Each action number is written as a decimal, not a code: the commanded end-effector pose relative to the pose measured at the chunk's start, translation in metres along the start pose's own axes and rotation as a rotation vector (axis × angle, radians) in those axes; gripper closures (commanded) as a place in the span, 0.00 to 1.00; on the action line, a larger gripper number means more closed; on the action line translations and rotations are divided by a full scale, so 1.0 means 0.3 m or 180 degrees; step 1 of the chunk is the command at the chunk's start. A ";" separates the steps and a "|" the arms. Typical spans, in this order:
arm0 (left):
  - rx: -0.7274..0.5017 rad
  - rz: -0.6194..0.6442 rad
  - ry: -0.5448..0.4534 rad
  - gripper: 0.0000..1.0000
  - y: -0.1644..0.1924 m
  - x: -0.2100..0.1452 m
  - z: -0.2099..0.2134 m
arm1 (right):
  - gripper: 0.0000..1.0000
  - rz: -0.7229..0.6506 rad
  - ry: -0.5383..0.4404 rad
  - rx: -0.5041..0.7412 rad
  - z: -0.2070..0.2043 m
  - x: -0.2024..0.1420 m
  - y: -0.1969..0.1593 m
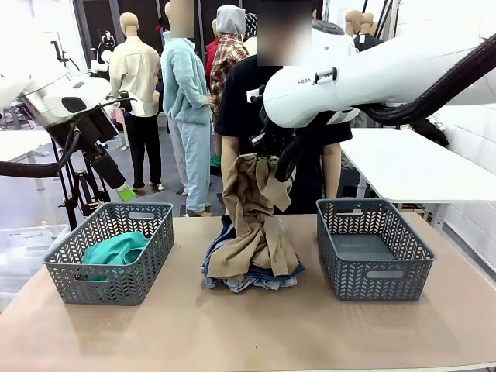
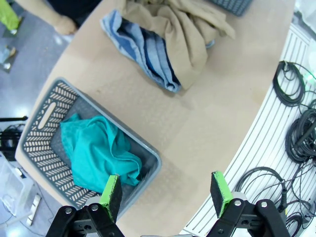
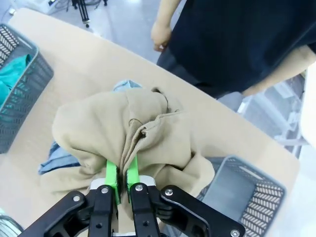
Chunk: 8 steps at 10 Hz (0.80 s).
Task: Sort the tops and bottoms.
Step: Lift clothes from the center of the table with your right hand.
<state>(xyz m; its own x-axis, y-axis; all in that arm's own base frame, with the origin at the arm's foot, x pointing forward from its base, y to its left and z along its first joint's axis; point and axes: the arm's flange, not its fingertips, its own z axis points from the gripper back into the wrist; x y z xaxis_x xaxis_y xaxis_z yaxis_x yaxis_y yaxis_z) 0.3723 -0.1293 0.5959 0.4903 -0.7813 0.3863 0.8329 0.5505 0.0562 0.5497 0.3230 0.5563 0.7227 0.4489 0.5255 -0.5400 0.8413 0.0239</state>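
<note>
Your right fingers (image 3: pixel 111 175) pinch the tan shirt (image 1: pixel 252 225); left fingers (image 2: pixel 111 190) stand wide. Next, carry it to the left basket (image 1: pixel 108 287).

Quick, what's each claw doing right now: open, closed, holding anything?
Left claw: open, holding nothing, near the basket with the teal top.
Right claw: closed on the tan shirt, which hangs over the denim pile.
</note>
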 end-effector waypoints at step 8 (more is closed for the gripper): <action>-0.0004 0.0002 -0.0009 0.07 -0.001 0.002 0.002 | 1.00 -0.0011 -0.1202 -0.0586 0.516 0.176 -0.021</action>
<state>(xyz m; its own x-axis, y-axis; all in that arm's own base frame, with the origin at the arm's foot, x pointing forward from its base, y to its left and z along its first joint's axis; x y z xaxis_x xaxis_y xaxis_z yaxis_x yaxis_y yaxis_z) 0.3723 -0.1292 0.5960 0.4904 -0.7811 0.3864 0.8328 0.5506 0.0562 0.5231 0.2862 0.7217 0.5452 0.3432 0.7648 -0.4449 0.8917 -0.0830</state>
